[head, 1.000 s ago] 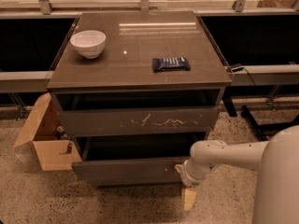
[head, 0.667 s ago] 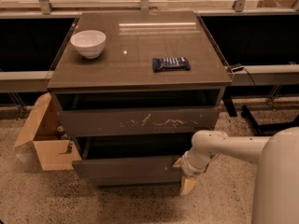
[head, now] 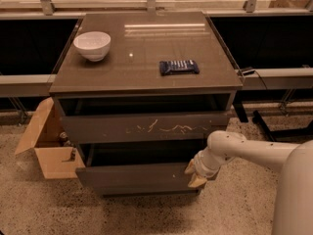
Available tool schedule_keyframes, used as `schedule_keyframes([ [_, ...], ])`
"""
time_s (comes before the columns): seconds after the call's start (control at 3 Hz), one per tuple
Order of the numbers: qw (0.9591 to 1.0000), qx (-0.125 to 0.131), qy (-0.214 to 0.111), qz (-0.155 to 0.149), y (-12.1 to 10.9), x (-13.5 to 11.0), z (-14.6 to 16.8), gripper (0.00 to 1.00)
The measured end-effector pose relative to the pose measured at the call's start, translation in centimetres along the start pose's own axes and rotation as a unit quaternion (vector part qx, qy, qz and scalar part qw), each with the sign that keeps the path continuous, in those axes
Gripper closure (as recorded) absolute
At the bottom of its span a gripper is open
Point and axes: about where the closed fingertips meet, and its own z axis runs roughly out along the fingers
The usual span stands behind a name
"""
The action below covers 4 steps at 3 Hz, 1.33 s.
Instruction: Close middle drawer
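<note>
At the cabinet's (head: 146, 48) lower right front: gripper (head: 194, 174) is against the right end of the middle drawer (head: 132, 177) front panel. Jaw state: partly open. White arm (head: 254, 153) comes in from the right of the cabinet. The middle drawer is second from the cabinet top, has a plain front, and is pulled out, with a dark gap showing above its panel. Scratched drawer (head: 146, 127) is directly above it, just under the cabinet top. On the cabinet top: white bowl (head: 92, 45) at back left, dark packet (head: 179, 67) right of centre. Open cardboard box (head: 46, 146) is on the floor at the cabinet's left side.
</note>
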Motion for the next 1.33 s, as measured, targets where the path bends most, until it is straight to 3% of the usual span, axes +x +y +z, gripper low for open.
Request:
schedule_keyframes([
  [0.67, 0.9991, 0.035, -0.005, 0.023, -1.3, 1.9, -1.4, 0.00],
  [1.0, 0.9989, 0.039, -0.007, 0.023, -0.7, 2.0, -1.9, 0.00],
  [1.33, 0.9980, 0.052, -0.036, 0.000, 2.3, 0.8, -5.3, 0.00],
])
